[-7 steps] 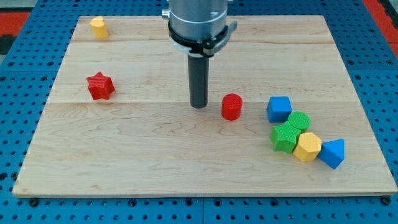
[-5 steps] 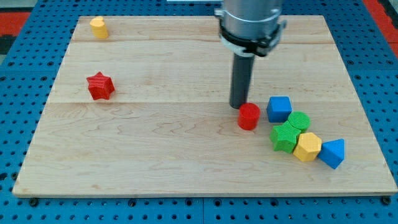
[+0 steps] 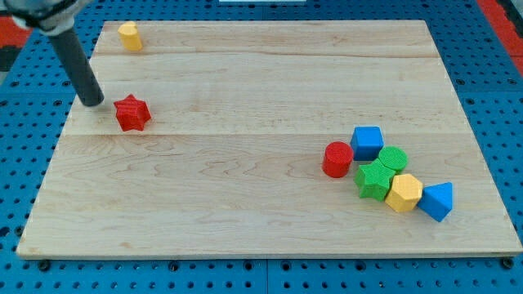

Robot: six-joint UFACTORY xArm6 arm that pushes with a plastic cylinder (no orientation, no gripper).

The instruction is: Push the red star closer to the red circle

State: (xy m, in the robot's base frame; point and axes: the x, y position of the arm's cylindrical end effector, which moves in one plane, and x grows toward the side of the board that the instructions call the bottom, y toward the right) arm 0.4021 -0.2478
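Note:
The red star lies on the wooden board at the view's left. My tip rests just to the star's left, a small gap apart. The red circle stands at the view's right, next to the blue cube and a green block.
A yellow block stands near the board's top left corner. At the right sit a second green block, a yellow hexagon and a blue block in a tight cluster.
My tip pushed the red circle right toward the blue cube, then swung across the board to the left side of the red star. The star has not moved.

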